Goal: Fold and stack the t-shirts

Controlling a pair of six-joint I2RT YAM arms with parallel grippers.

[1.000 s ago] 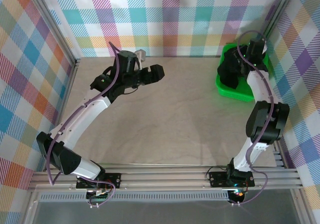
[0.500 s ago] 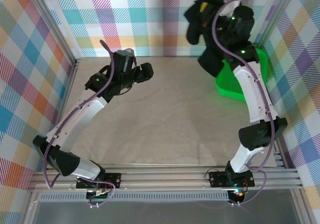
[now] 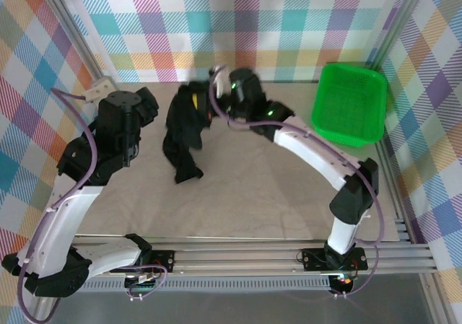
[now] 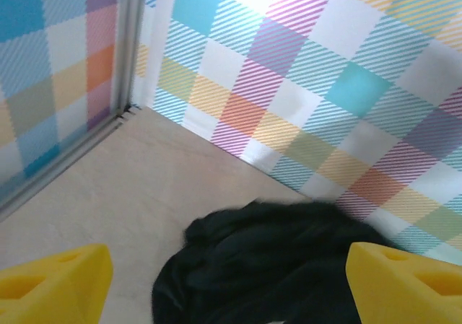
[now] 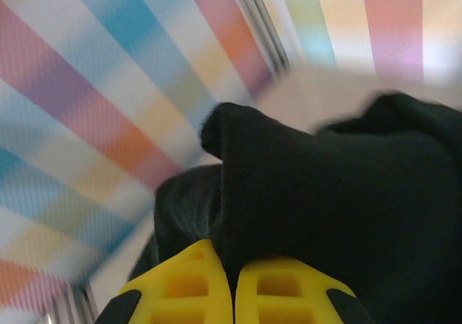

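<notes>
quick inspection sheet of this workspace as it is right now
surface: pale wooden tabletop, bare across the middle
job's things: one black cotton t-shirt, bunched and unfolded, left of centre
clutter: bright green plastic mesh basket, empty, far right corner
grippers: right pincer shut on the t-shirt; left pincer open near the t-shirt, holding nothing
cables: purple cable along each arm, no snag seen
surroundings: pastel checked walls, aluminium frame

Clear across near and central tabletop (image 3: pixel 267 194); blocked far-left by black t-shirt bundle (image 3: pixel 182 135), far-right by green basket (image 3: pixel 348 106).
</notes>
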